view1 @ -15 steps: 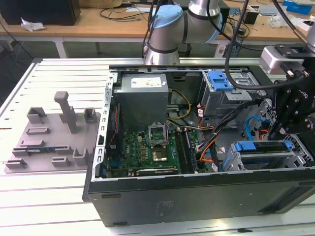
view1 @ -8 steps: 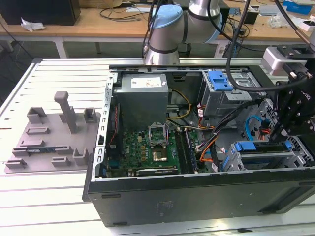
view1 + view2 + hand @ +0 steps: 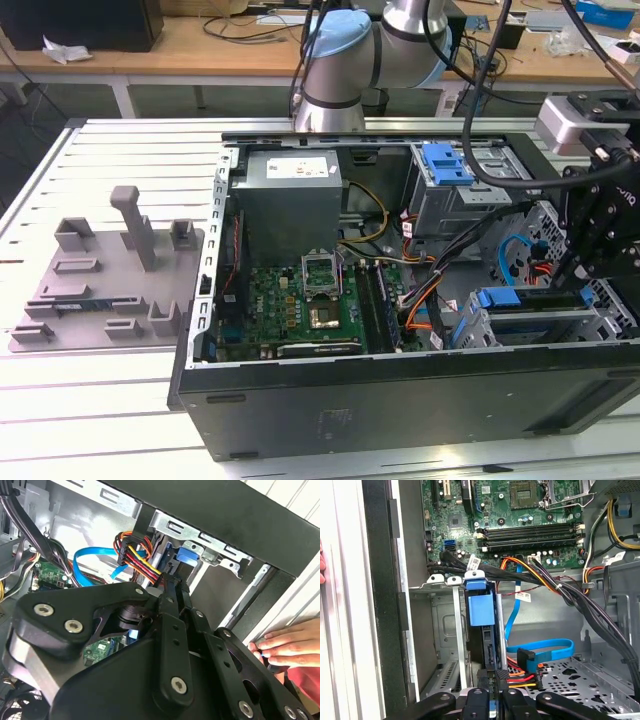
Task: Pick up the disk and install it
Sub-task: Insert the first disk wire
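blue-framed disk (image 3: 480, 606), standing edge-on in grey cage (image 3: 442, 630)

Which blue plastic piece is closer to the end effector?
The one on the disk, in the cage beside the end effector, not the bracket atop the farther cage.

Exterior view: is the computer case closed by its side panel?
No, the computer case lies open, with its motherboard exposed.

Silver arm (image 3: 325, 95), pale-blue joint cap (image 3: 340, 35), black cables (image 3: 468, 110), black screw-studded pincer (image 3: 494, 701)
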